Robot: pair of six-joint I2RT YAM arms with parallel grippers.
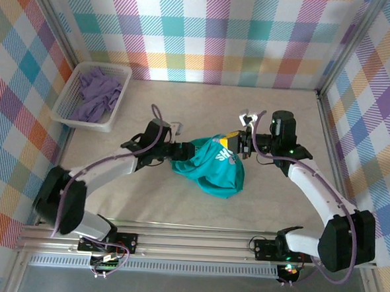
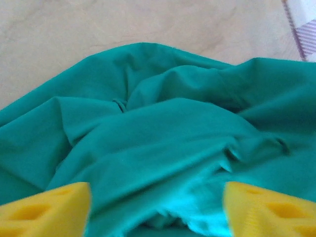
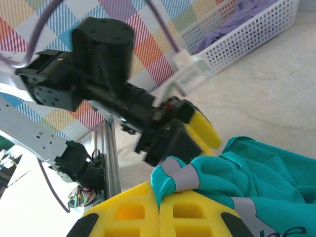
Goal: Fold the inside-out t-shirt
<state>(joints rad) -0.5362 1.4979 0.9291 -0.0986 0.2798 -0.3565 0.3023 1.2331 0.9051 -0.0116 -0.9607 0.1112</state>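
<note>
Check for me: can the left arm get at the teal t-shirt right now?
Probably yes. The left gripper is open right against the t-shirt, folds lying between its yellow fingers, with nothing blocking it. The right gripper pinches the far side.

A white slotted basket [image 1: 121, 94] sits at the far left corner of the pale, marbled table [image 1: 184, 99], close against the plaid wall [image 1: 221, 35]. A crumpled lavender-purple garment [image 1: 95, 93] lies inside it. An aluminium rail [image 1: 196, 239] runs along the table's near edge.

Table [image 1: 204, 100] lies bare around the t-shirt [image 1: 210, 170]; basket [image 1: 64, 98] blocks far-left corner.
</note>
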